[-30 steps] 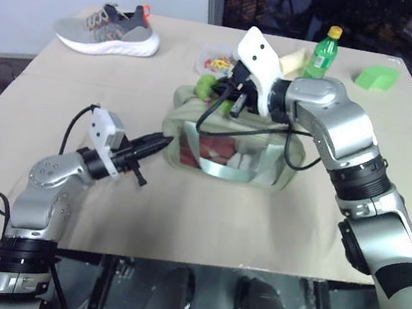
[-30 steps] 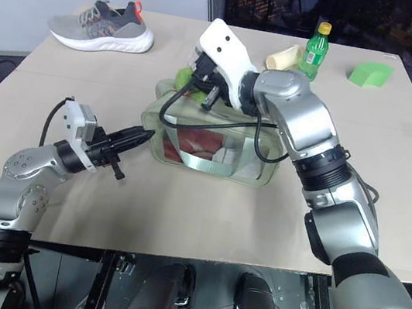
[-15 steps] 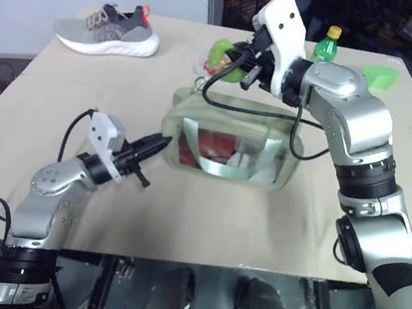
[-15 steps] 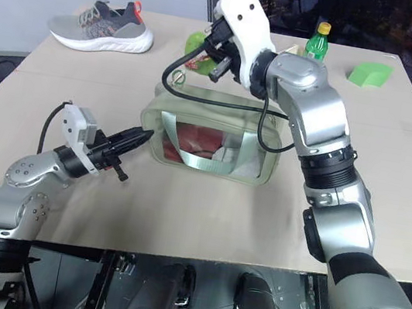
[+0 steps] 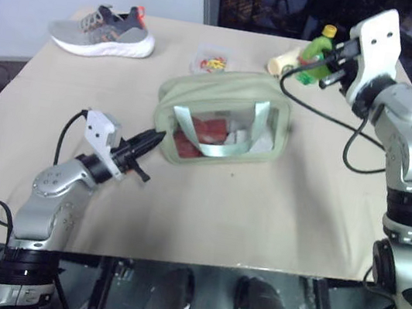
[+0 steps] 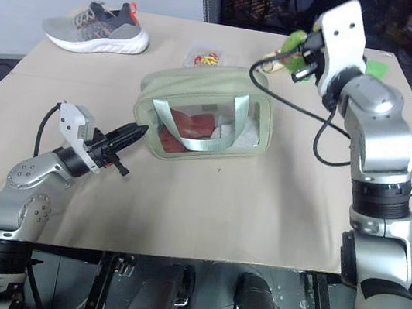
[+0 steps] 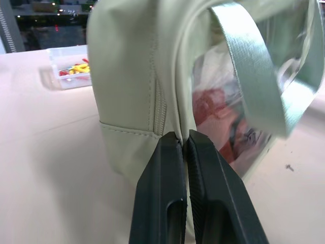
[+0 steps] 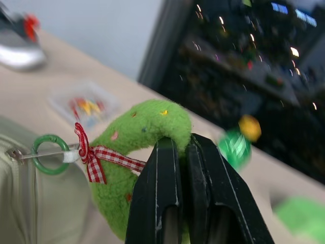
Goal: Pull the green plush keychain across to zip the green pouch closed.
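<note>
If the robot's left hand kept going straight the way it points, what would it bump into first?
The green pouch. The left hand points at the pouch's near end, and the left wrist view shows its shut fingertips right at the end seam, so it would press into the pouch almost at once. Whether they already touch is unclear.

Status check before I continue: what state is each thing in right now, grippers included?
Pale olive-green soft pouch: on its side, zipper appears closed.
Lime-green fuzzy plush keychain: lifted, clamped by the right gripper.
Left gripper: shut, pinching the pouch's end seam.
Right gripper: shut on the keychain.
Green plastic bottle: upright, capped.
Grey sneaker: resting upright on its sole.
</note>
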{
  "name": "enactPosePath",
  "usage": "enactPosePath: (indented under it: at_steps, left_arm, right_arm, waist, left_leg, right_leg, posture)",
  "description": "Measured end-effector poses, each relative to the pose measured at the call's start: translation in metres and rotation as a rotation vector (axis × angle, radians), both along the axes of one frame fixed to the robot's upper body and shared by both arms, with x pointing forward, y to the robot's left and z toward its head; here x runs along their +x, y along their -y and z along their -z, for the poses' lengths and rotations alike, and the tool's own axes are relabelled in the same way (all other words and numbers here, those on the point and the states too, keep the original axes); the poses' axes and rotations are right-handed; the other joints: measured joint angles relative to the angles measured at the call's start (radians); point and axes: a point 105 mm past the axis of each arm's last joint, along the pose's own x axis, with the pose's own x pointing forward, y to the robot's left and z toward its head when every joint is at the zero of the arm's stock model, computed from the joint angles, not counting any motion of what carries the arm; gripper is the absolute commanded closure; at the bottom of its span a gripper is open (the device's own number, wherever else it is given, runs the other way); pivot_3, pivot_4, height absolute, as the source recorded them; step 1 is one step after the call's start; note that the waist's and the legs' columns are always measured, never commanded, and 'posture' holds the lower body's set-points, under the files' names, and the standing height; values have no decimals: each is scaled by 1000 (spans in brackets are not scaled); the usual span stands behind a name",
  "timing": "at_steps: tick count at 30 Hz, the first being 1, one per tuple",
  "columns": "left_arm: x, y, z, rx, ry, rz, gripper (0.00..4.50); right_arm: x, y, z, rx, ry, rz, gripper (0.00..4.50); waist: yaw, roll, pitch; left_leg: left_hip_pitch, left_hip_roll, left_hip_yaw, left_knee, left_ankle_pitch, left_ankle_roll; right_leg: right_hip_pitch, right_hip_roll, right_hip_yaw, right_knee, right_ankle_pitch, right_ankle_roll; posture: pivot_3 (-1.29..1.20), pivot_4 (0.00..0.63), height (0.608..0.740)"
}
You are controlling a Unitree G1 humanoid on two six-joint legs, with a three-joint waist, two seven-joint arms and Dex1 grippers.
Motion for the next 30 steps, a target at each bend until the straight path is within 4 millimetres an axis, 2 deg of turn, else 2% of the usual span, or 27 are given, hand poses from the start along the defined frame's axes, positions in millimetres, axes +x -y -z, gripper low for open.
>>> enactPosePath:
  at_steps: [1,2,3,5,7,9,11,17,20,24,28,30]
  left_arm:
    - [1,1,0,-6,0,-1,4500]
    - [1,1,0,-7,-1,-2,4500]
    - [1,1,0,-11,-2,-8,4500]
    - [2,1,0,-14,-4,-13,4500]
    - [1,2,0,-16,-4,-13,4500]
    - [0,4,0,-16,-5,-7,4500]
    - [0,5,-1,-14,-6,-3,4500]
    - [0,5,0,-15,-13,-3,4500]
    - [0,5,0,-16,-15,-4,4500]
    - [0,5,1,-20,-17,-4,4500]
    - [3,4,1,-24,-19,-10,4500]
    - [5,3,0,-28,-18,-12,4500]
  right_arm:
    - [1,15,21,-26,-34,64,4434]
    - [1,20,27,-30,-49,83,4434]
    - [2,32,45,-50,-86,134,4434]
    - [1,42,67,-71,-121,177,4434]
    - [1,48,89,-107,-148,206,4434]
    - [1,52,122,-173,-197,227,4434]
    - [3,52,137,-225,-207,231,4434]
    - [10,44,160,-375,-196,190,4434]
    - [14,42,160,-445,-174,182,4434]
    - [14,37,165,-625,-119,112,4434]
    - [15,37,159,-830,-27,63,4434]
    - [16,36,158,-869,-2,50,4434]
  waist:
    - [4,-1,0]
    - [6,-1,0]
    - [7,0,0]
    - [4,-1,0]
    - [5,-1,-1]
    - [6,-1,-1]
    - [5,0,-1]
    - [5,-1,-2]
    - [5,-2,-3]
    - [5,-2,-3]
    - [4,-2,-3]
    - [4,-3,-3]
  left_leg:
    - [0,0,0,0,0,0]
    - [0,0,0,0,0,0]
    - [0,0,0,0,0,0]
    - [0,0,1,0,0,0]
    - [1,0,1,0,0,0]
    - [1,0,1,0,0,0]
    - [2,0,1,0,0,0]
    - [3,1,0,1,0,0]
    - [3,1,0,1,0,0]
    - [4,1,0,1,0,0]
    - [5,1,0,1,0,0]
    - [5,2,0,1,0,0]
  right_leg:
    - [0,0,0,0,0,0]
    - [0,0,0,0,0,0]
    - [0,-1,1,0,0,0]
    - [0,-1,2,0,0,0]
    - [1,-1,2,0,-2,3]
    - [1,-1,2,0,-3,1]
    - [1,0,2,0,-3,1]
    - [3,0,2,0,-4,0]
    - [3,0,2,0,-4,-1]
    - [4,0,2,0,-5,-1]
    - [4,0,2,0,-5,-1]
    - [4,1,2,0,-5,-1]
  posture:
    - [0,150,740]
    - [0,150,740]
    - [0,150,740]
    - [0,150,740]
    - [0,150,740]
    - [0,150,740]
    - [0,150,740]
    - [0,150,740]
    - [0,150,740]
    - [0,150,740]
    - [0,150,740]
    - [0,150,740]
